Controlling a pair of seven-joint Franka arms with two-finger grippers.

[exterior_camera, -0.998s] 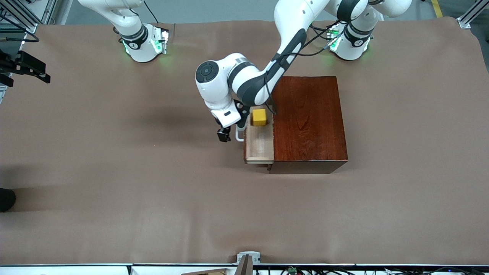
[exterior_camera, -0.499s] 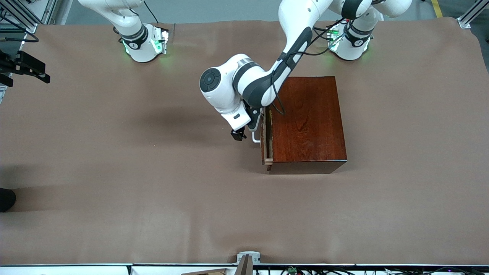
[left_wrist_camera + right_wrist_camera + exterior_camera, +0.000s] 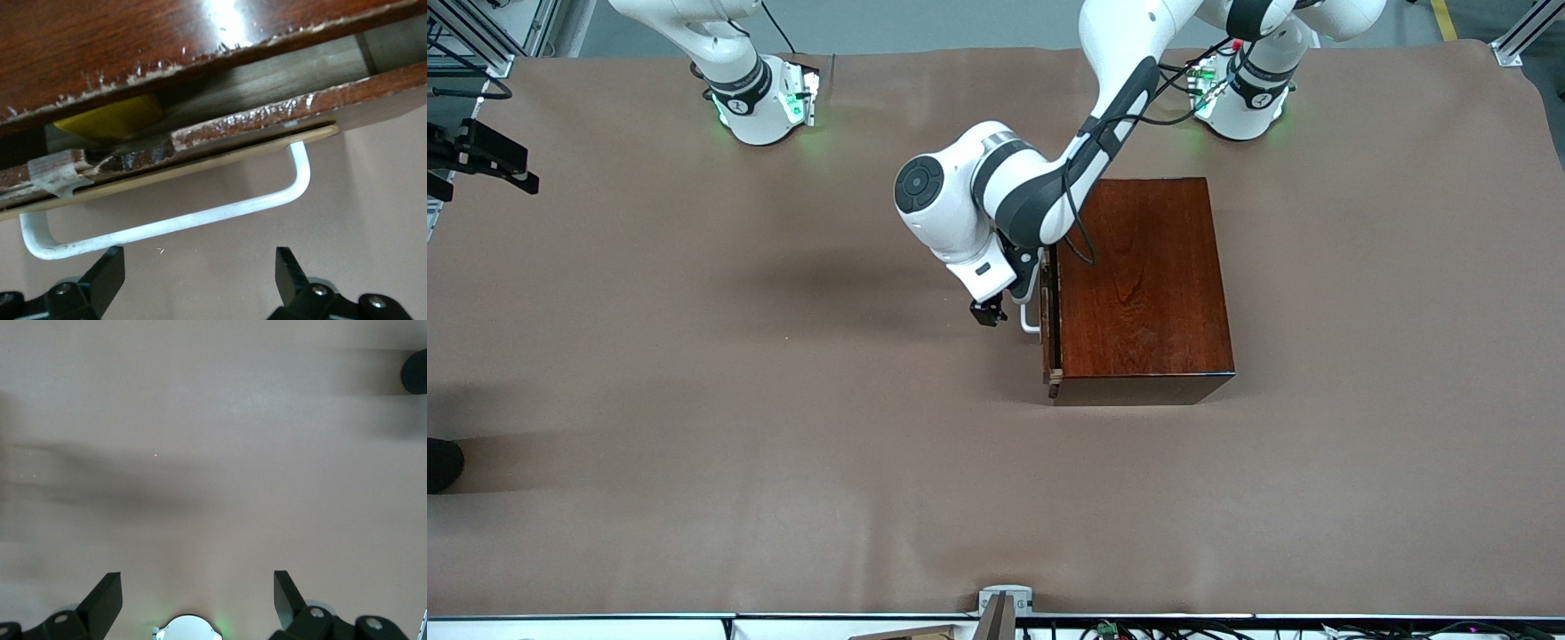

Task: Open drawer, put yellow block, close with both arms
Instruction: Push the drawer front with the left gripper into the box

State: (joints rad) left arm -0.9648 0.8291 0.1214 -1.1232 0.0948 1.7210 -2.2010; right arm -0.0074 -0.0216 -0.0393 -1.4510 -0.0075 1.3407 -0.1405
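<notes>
Drawer now pushed nearly shut, yellow block enclosed; left gripper spread, empty, beside handle; right gripper spread, empty, waiting.

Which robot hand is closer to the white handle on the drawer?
Left. The left gripper sits open right in front of the white handle of the drawer, pushing against it. The right gripper waits, open, over bare table, away from the drawer.

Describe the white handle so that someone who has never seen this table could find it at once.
Find the glossy mahogany-coloured wooden box on the brown table cover. On its side toward the right arm's end sits a nearly shut drawer, carrying the thin white U-shaped handle, the only white fitting on the dark wood.
</notes>
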